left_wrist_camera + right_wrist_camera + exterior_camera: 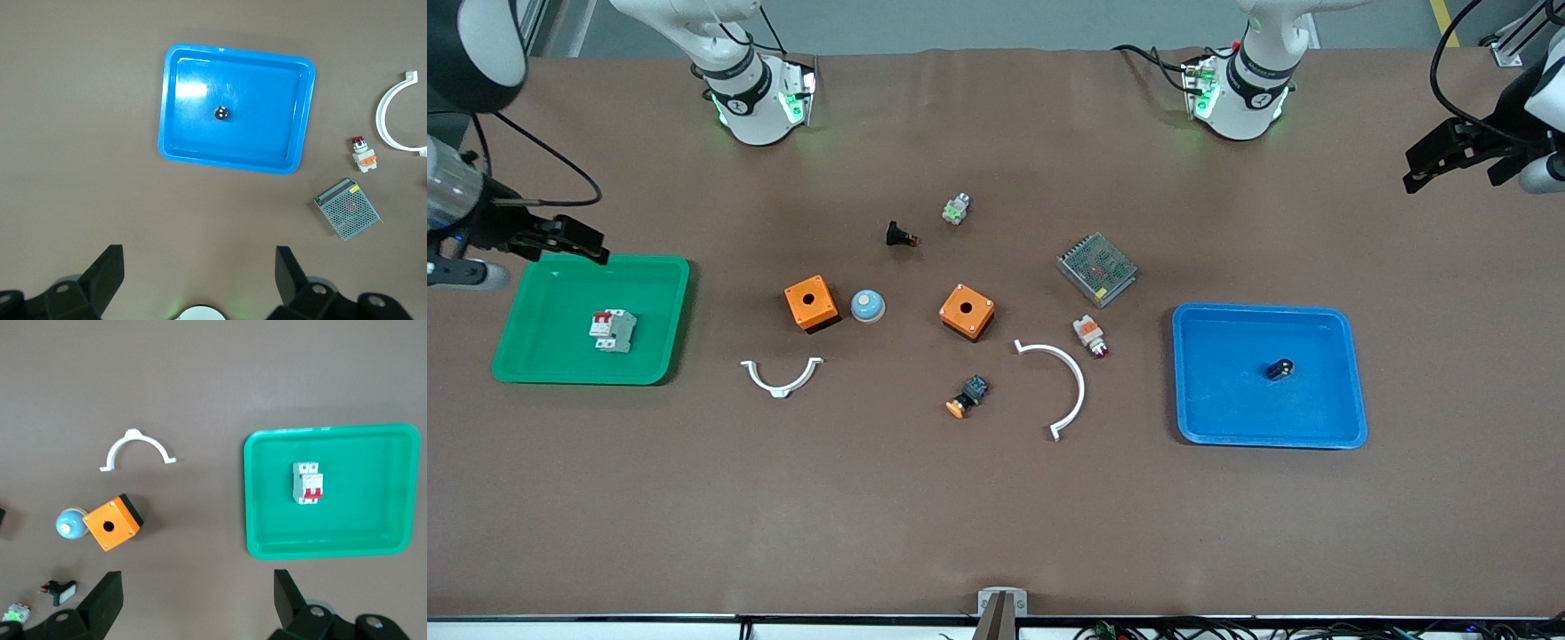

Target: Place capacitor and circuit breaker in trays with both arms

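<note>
The circuit breaker [613, 330], a white-grey block with red toggles, lies in the green tray [560, 293] at the right arm's end of the table. It also shows in the right wrist view [307, 483] in that tray [360, 513]. The capacitor [1280, 369], a tiny black cylinder, lies in the blue tray [1227, 400], and shows in the left wrist view [222, 113] in that tray [260, 133]. My right gripper [591, 244] [197, 581] is open and empty, up by the green tray's edge. My left gripper [1412, 171] [198, 260] is open and empty, over bare table beside the blue tray.
Between the trays lie two orange boxes [811, 302] [967, 311], a blue dome button [867, 306], two white curved brackets [781, 376] [1063, 382], a mesh power supply [1096, 268], a white-orange button [1090, 335], a black pushbutton [901, 236] and other small parts.
</note>
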### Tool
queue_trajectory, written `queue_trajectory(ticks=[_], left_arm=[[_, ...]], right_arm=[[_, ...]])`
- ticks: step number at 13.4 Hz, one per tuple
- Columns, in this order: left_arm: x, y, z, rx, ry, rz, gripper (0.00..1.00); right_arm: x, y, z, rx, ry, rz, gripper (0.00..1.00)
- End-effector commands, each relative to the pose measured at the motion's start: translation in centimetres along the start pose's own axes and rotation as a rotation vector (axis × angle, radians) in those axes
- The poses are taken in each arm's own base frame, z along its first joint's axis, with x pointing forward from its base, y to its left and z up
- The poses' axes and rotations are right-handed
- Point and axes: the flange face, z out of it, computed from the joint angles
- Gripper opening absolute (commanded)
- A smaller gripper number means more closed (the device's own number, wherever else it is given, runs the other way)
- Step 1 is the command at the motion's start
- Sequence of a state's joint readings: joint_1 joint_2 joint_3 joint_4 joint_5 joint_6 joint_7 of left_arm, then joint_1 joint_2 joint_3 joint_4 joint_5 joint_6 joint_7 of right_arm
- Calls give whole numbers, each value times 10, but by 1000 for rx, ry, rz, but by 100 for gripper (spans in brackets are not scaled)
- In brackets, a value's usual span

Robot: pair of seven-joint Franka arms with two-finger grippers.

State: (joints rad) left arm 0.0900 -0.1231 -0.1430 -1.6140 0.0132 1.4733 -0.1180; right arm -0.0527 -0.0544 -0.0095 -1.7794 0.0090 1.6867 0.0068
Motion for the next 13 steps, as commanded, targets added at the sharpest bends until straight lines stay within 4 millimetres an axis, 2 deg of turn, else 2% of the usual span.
queue_trajectory(ticks=[1,3,5,7,11,13], left_arm=[[5,-2,-6,-19,13,19,100],[6,-1,-10,-22,20,19,100],[5,2,-9,-21,16,24,100],[4,3,-7,-17,-4,27,100],[2,5,-7,-14,-11,32,100],[2,7,-5,-13,-20,35,100]], right_arm=[[13,-4,-38,2,56,1,100],[16,1,-60,4,95,10,100],[16,4,-72,10,124,16,100],[18,5,-72,10,132,13,100],[43,5,-85,12,170,18,100],[46,4,-86,10,170,18,100]])
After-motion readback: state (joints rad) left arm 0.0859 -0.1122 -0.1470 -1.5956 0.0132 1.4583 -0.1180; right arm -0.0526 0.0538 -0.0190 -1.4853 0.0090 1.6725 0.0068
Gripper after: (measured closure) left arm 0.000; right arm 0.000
